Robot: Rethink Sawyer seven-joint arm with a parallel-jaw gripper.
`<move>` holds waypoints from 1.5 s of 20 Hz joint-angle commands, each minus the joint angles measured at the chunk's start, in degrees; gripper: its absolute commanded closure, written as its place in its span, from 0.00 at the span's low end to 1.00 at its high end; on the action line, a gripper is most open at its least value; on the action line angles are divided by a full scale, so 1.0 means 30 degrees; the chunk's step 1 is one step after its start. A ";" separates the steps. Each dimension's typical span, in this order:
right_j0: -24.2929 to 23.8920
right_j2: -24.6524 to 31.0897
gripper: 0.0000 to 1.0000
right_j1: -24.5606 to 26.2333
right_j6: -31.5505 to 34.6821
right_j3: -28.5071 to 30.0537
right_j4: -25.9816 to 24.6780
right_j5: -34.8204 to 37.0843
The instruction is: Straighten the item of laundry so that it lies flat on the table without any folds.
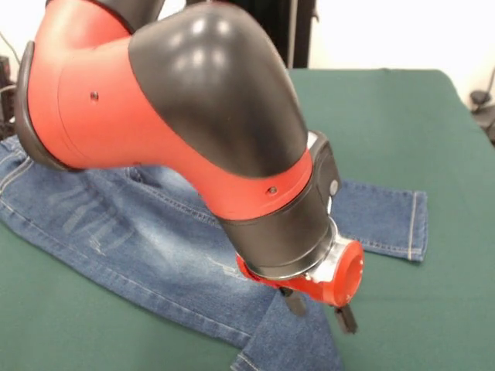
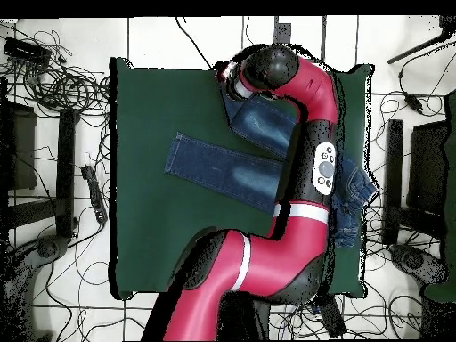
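The blue denim jeans lie on the dark green table. One leg runs right to a hemmed cuff. The other leg bends toward the near edge, with a fold where it turns. My gripper is open, its two dark fingertips just above that bent leg. In the overhead view the jeans have one leg stretched left and flat, and the other leg angled toward the far table edge under my wrist. The waist is bunched at the table's right edge.
My arm's large red and black elbow hides the middle of the jeans in the front view. In the overhead view the arm crosses the table's right part. Cables and stands lie on the floor around the table.
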 commanded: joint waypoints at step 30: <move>-0.0212 -0.0834 0.00 -0.0475 -0.2717 0.4418 -0.3469 -0.1543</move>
